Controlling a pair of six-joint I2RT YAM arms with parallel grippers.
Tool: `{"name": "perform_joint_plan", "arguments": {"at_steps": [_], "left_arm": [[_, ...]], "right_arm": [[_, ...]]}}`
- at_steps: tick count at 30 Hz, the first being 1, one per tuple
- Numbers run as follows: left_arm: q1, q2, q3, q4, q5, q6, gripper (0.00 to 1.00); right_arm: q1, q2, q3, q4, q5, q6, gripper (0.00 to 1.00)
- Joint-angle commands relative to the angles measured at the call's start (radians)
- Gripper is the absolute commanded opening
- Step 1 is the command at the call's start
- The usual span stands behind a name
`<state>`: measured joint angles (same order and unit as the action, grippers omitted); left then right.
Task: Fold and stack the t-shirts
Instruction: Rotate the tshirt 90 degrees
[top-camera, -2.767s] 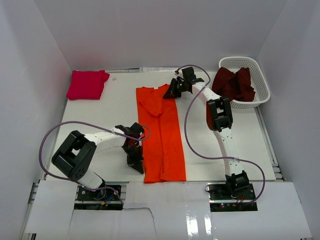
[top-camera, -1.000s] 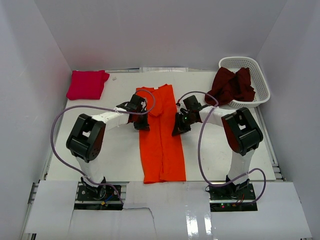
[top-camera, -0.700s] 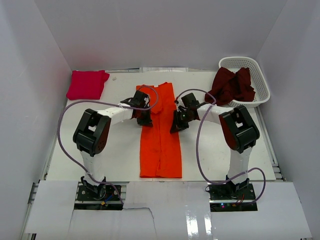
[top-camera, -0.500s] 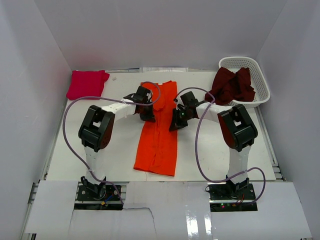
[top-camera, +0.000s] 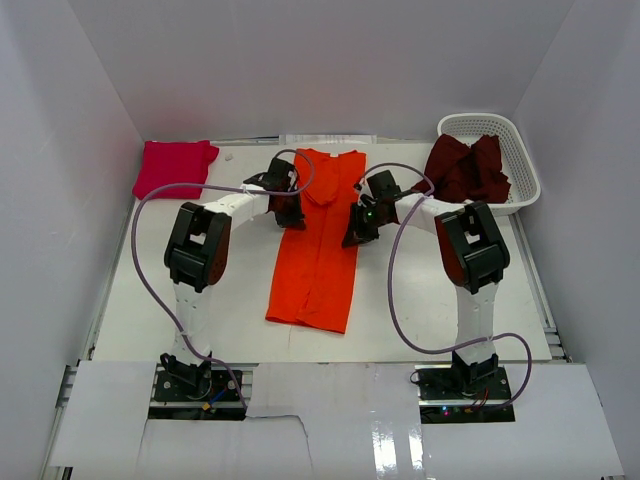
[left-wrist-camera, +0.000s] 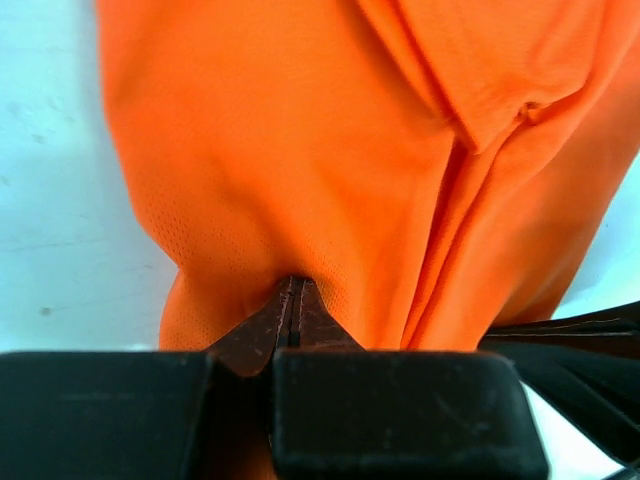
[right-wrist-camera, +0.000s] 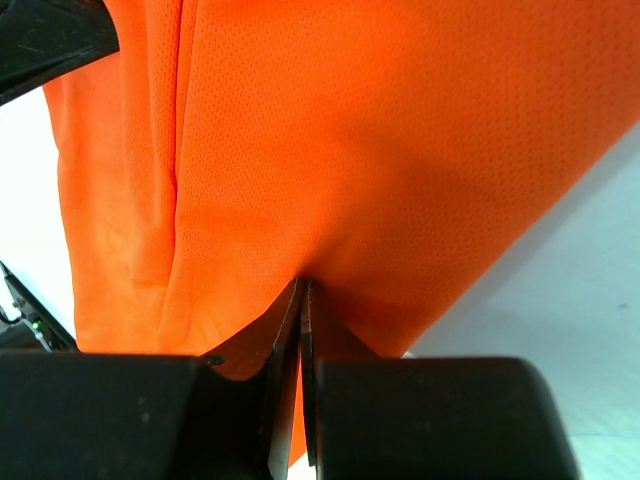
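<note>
The orange t-shirt (top-camera: 318, 240) lies as a long narrow strip down the middle of the table, collar end at the back. My left gripper (top-camera: 288, 208) is shut on its left edge near the top, and the cloth bunches at the closed tips (left-wrist-camera: 292, 285). My right gripper (top-camera: 356, 226) is shut on its right edge, with cloth pinched between the tips (right-wrist-camera: 303, 287). The magenta-pink t-shirt (top-camera: 175, 168) lies folded at the back left. The dark maroon t-shirt (top-camera: 465, 170) is crumpled in the basket and hangs over its rim.
The white lattice basket (top-camera: 520, 160) stands at the back right corner. White walls enclose the table on three sides. Purple cables loop out from both arms over the table.
Both grippers have taken hold of the orange t-shirt's sides and pulled it toward the back of the table; its lower end has slid up from the front edge and skewed left.
</note>
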<state>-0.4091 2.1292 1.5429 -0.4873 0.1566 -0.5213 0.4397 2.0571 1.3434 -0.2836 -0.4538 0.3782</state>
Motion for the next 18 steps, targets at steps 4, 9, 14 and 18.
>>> {"name": "perform_joint_plan", "arguments": {"at_steps": [4, 9, 14, 18], "left_arm": [[0.013, 0.054, 0.017, -0.082, -0.088, 0.011, 0.06], [0.013, 0.052, 0.005, -0.082, -0.068, -0.012, 0.06], [0.013, 0.038, -0.047, -0.062, -0.065, -0.025, 0.06], [0.013, 0.022, -0.067, -0.059, -0.072, -0.02, 0.06]], "right_arm": [[-0.018, 0.058, 0.057, -0.063, 0.078, -0.058, 0.08], [-0.024, 0.078, 0.077, -0.072, 0.082, -0.061, 0.08], [-0.032, 0.089, 0.106, -0.094, 0.093, -0.068, 0.08], [-0.039, 0.094, 0.118, -0.103, 0.092, -0.074, 0.08]]}}
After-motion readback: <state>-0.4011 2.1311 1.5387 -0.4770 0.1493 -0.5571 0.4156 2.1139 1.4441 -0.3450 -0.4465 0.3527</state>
